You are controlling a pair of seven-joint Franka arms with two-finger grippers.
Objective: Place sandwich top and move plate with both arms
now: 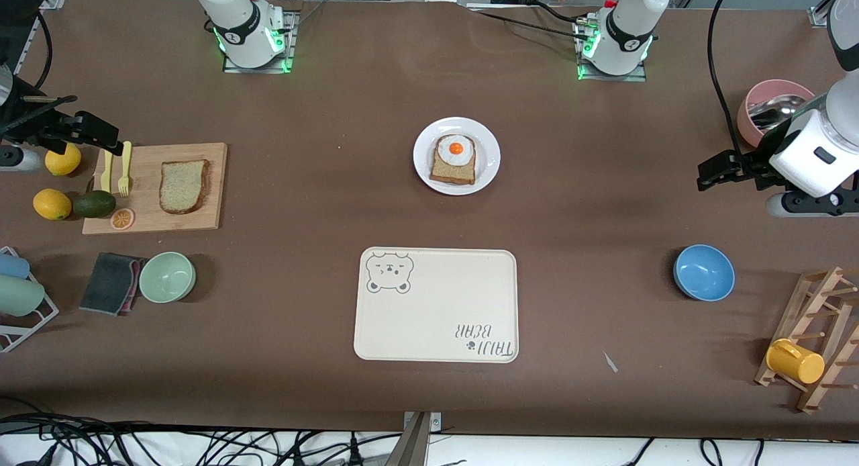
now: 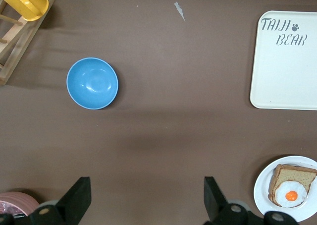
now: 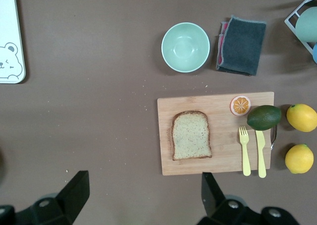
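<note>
- the brown worktop (image 1: 604, 204) carries everything; the cream tray (image 1: 436, 305) lies nearer the front camera than the plate.
- the wooden cutting board (image 1: 154, 187) at my right arm's end bears the sandwich top (image 1: 183, 186), flat beside a yellow fork (image 1: 124, 169).
- the plate (image 1: 488, 156) sits mid-worktop, holding the egg-topped slice (image 1: 454, 160).
- my right end effector (image 3: 141, 195) hangs open and empty over the worktop by the board.
- my left end effector (image 2: 147, 197) hangs open and empty near the blue bowl (image 1: 704, 272).
</note>
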